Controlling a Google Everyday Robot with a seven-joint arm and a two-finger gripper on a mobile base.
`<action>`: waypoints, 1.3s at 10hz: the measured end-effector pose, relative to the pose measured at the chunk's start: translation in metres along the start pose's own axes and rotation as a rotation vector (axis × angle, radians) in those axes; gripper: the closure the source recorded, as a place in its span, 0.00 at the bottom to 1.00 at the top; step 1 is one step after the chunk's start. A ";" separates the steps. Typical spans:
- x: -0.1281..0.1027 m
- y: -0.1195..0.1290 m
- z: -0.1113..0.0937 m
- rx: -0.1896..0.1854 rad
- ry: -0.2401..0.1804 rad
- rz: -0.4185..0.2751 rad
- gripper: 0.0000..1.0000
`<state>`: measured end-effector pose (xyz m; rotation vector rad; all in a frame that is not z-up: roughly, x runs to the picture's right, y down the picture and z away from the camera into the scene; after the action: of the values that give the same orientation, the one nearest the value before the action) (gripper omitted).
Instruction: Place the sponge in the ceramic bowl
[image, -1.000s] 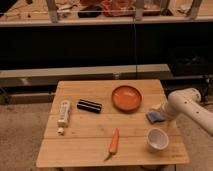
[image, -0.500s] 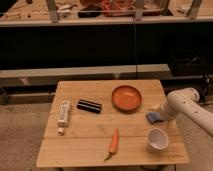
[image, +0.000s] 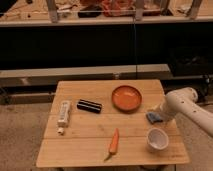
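Note:
The sponge (image: 152, 117) is a small blue-grey pad lying on the wooden table (image: 90, 145) near its right edge. It sits between the orange ceramic bowl (image: 126, 98) and the white cup (image: 157, 139). My gripper (image: 159, 116) reaches in from the right at the end of the white arm (image: 187, 106) and is right at the sponge, covering its right side. The bowl has nothing in it.
On the table also lie a carrot (image: 114, 143) at the front middle, a black rectangular case (image: 89, 105) in the centre, and a white tube (image: 63, 114) at the left. A dark shelf unit stands behind the table.

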<state>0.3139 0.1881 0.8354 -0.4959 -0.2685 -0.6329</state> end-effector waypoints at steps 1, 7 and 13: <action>0.000 -0.001 0.000 -0.001 0.000 -0.001 0.30; -0.006 -0.004 0.002 -0.003 0.006 -0.007 0.58; 0.001 -0.027 -0.011 0.010 0.026 -0.023 0.98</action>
<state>0.2984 0.1627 0.8358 -0.4753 -0.2526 -0.6598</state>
